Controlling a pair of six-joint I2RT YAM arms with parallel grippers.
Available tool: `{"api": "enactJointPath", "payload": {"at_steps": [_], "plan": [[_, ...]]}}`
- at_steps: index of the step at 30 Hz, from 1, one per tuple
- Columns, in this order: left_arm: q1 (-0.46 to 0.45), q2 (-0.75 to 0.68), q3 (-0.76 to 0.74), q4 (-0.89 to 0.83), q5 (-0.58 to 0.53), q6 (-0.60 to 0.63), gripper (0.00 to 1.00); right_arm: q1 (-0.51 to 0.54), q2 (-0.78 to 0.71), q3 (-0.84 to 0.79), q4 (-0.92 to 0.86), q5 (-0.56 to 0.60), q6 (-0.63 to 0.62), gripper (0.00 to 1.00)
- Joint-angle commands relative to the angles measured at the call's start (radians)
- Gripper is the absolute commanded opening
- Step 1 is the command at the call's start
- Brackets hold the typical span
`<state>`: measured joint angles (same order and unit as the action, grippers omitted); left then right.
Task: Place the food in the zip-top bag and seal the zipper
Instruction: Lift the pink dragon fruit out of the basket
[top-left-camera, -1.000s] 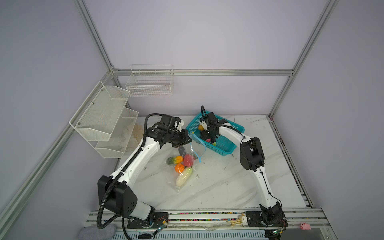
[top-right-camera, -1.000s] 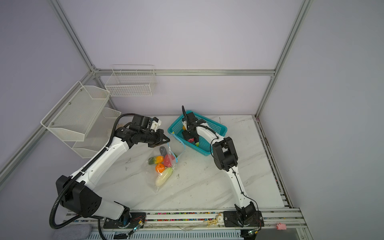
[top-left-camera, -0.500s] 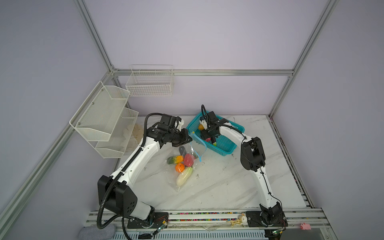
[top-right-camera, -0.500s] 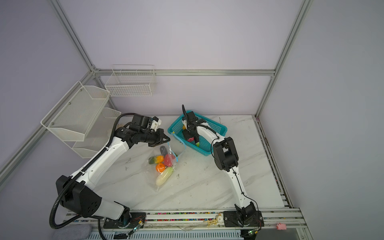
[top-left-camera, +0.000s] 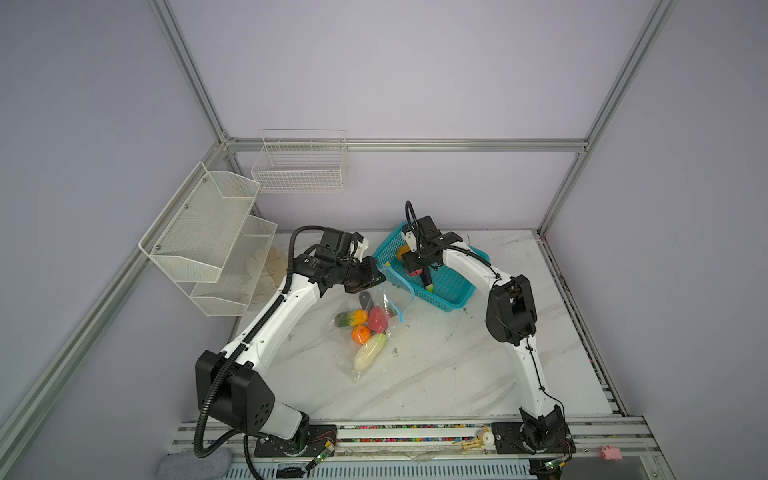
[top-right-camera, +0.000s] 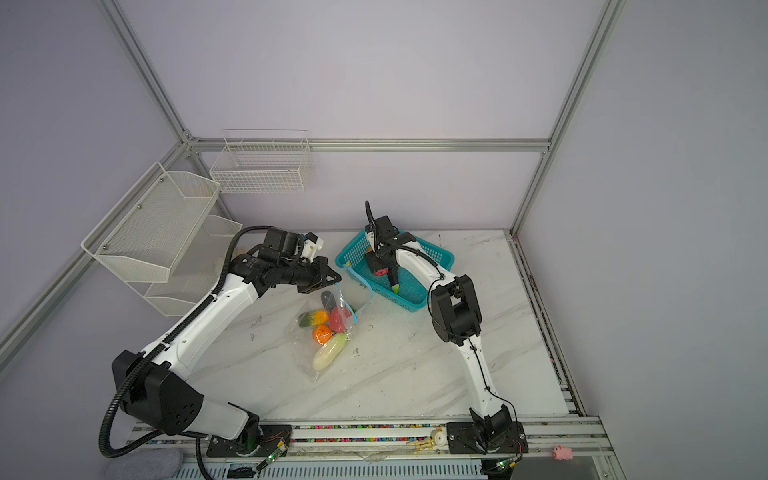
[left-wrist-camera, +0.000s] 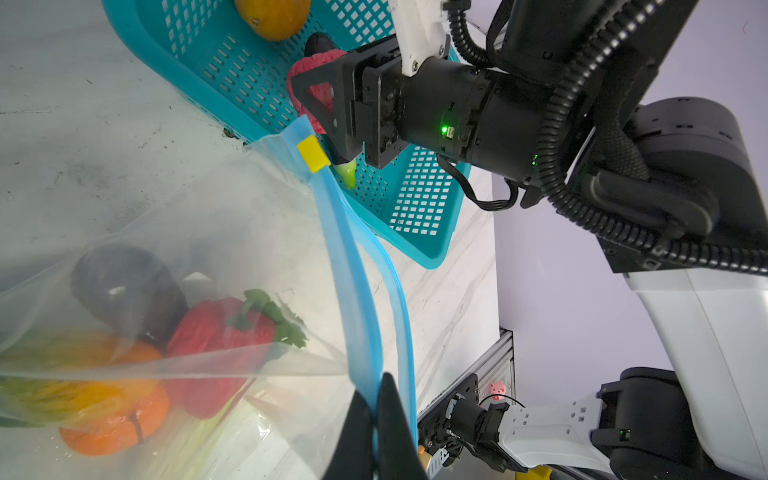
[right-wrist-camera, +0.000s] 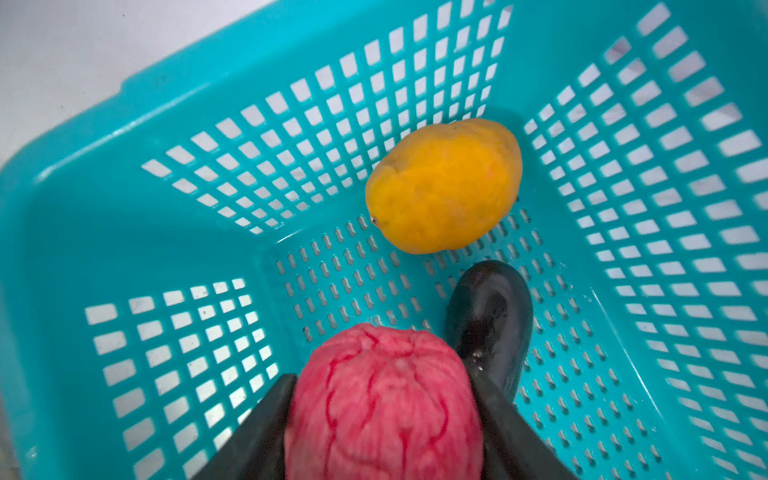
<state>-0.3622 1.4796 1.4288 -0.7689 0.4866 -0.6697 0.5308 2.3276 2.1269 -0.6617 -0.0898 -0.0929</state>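
The clear zip-top bag (top-left-camera: 362, 365) lies mid-table in both top views, holding a white radish (top-left-camera: 370, 351), an orange (top-left-camera: 360, 333), a cucumber (top-left-camera: 351, 318), a red piece (top-left-camera: 377, 319) and an eggplant (top-left-camera: 365, 298). My left gripper (left-wrist-camera: 376, 415) is shut on the light-blue zipper (left-wrist-camera: 349, 257) and lifts one lip of the mouth; the yellow slider tab (left-wrist-camera: 312, 153) sits at the far end. My right gripper (right-wrist-camera: 382, 382) is down in the teal basket (right-wrist-camera: 124, 104), shut on a pink-red piece (right-wrist-camera: 382, 399). A mango (right-wrist-camera: 444, 185) and a dark eggplant (right-wrist-camera: 490, 320) lie beside it.
The teal basket (top-left-camera: 449, 299) stands just behind and to the right of the bag's mouth. White mesh shelves (top-left-camera: 208, 232) hang on the left wall and a wire basket (top-left-camera: 299, 166) on the back wall. A metal rail (top-left-camera: 415, 428) runs along the table's front edge.
The right jaws have drawn in slightly around the pink-red piece inside the basket. The left arm holds the zipper strip in the same place.
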Motion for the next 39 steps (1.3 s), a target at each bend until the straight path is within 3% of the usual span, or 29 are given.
{"api": "enactJointPath", "payload": {"at_steps": [1,12,24,39], "plan": [[-0.003,-0.024,-0.019,0.045,0.026,-0.002,0.00,-0.006,-0.068,-0.017,0.024,0.032,0.021,0.63],[-0.003,-0.026,-0.024,0.053,0.026,-0.001,0.00,-0.040,-0.138,-0.090,0.107,0.019,0.083,0.61],[-0.003,-0.013,-0.015,0.060,0.029,-0.001,0.00,-0.069,-0.257,-0.205,0.146,-0.093,0.132,0.61],[-0.005,-0.016,-0.009,0.063,0.033,-0.007,0.00,-0.070,-0.607,-0.535,0.253,-0.447,0.349,0.61]]}}
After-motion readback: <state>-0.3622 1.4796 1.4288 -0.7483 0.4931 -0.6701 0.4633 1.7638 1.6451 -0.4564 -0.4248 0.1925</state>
